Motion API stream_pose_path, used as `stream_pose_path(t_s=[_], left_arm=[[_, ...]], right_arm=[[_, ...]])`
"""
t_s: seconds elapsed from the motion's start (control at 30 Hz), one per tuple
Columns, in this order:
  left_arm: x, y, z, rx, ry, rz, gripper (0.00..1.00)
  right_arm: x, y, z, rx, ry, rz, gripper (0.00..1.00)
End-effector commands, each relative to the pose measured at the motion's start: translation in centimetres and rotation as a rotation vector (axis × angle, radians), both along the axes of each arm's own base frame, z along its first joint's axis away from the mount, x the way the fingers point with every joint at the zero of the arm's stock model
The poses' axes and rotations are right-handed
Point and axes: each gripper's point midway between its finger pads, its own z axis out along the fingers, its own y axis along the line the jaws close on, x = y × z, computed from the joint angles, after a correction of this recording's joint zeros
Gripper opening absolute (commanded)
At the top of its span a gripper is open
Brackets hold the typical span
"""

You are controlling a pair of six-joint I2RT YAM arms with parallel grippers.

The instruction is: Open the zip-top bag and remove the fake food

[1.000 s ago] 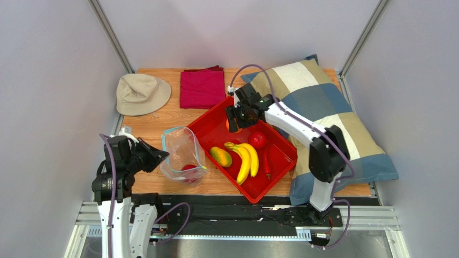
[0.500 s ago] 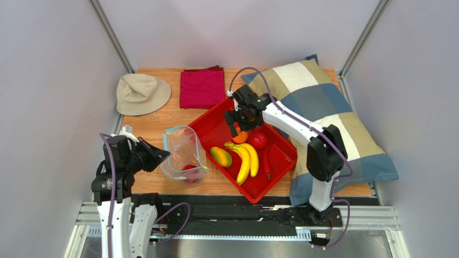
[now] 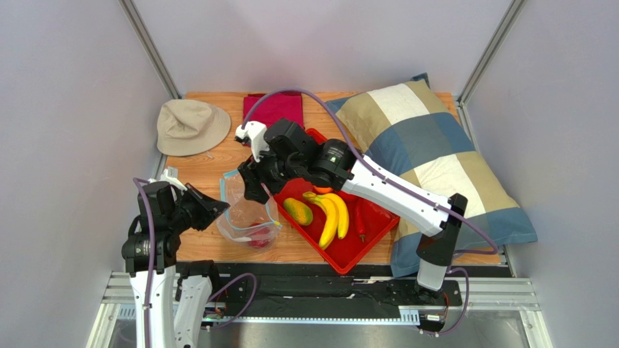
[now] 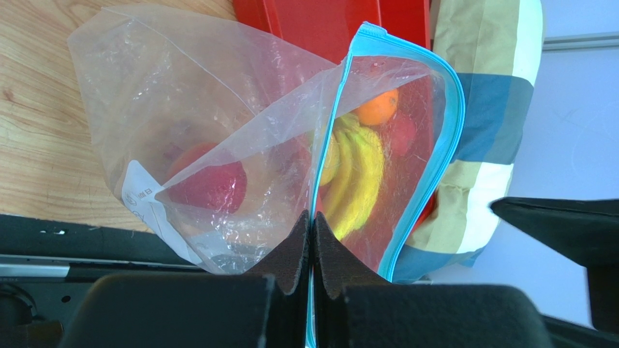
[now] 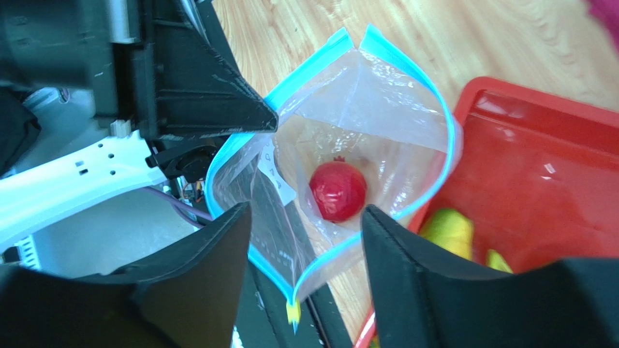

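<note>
Clear zip-top bag (image 3: 247, 206) edged teal, red tray (image 3: 349, 252), pillow (image 3: 436, 138) checked blue-beige.

What looks like an apple (image 5: 338, 191) lies in the zip-top bag (image 3: 243, 217), left of the tray (image 3: 349, 252).

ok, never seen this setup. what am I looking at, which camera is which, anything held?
Two robot arms bolted at the near edge of a table, each with a two-finger gripper. The wide picture is from a fixed camera above; the other two come from wrist cameras. On the table: a hat, a cloth, a pillow, a red tray holding a banana, mango, chilli and orange, and a clear bag, mouth open, with one red fruit inside. The left gripper is pinched shut on the bag's blue rim. The right gripper hangs open over the bag's mouth, holding nothing.
</note>
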Motion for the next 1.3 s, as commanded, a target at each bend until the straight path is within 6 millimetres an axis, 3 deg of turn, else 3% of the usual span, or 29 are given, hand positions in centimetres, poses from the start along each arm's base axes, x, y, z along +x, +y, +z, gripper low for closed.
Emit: stream_pose_path(t_s=[0.0, 0.17, 0.27, 0.43, 0.53, 0.7, 0.8, 0.93, 1.0, 1.1, 1.27], left_arm=[[0.2, -0.3, 1.1, 0.001, -0.043, -0.028, 0.0], [0.1, -0.5, 0.6, -0.019, -0.035, -0.025, 0.0], [0.0, -0.5, 0.3, -0.02, -0.033, -0.023, 0.0], [-0.3, -0.6, 0.2, -0.023, -0.029, -0.021, 0.0], [-0.2, -0.5, 0.1, -0.021, -0.025, -0.02, 0.0], [-0.3, -0.6, -0.5, -0.027, -0.015, -0.024, 0.0], [-0.3, -0.7, -1.0, -0.039, -0.002, -0.02, 0.0], [-0.5, -0.7, -1.2, -0.039, -0.004, -0.022, 0.0], [-0.6, -0.7, -1.4, -0.032, 0.003, -0.022, 0.0], [-1.0, -0.4, -1.8, -0.014, 0.014, -0.016, 0.0], [-1.5, -0.5, -2.5, -0.018, 0.027, -0.01, 0.0]], right_arm=[[-0.1, 2.0, -4.6, -0.058, 0.114, 0.038, 0.58], [-0.8, 2.8, -9.2, -0.139, 0.175, 0.075, 0.5], [-0.4, 2.8, -11.9, -0.192, 0.189, 0.067, 0.4], [-0.7, 2.7, -15.1, -0.259, 0.211, 0.087, 0.36], [-1.9, 2.6, -16.7, -0.301, 0.227, 0.13, 0.38], [-4.1, 2.7, -18.1, -0.338, 0.233, 0.171, 0.42], [-4.6, 3.4, -17.8, -0.303, 0.247, 0.172, 0.43], [-5.0, 4.5, -18.3, -0.248, 0.289, 0.153, 0.36], [-4.5, 5.4, -18.5, -0.214, 0.285, 0.13, 0.36], [-3.9, 5.6, -20.0, -0.232, 0.275, 0.105, 0.38], [-2.8, 5.6, -20.6, -0.246, 0.223, 0.081, 0.4]])
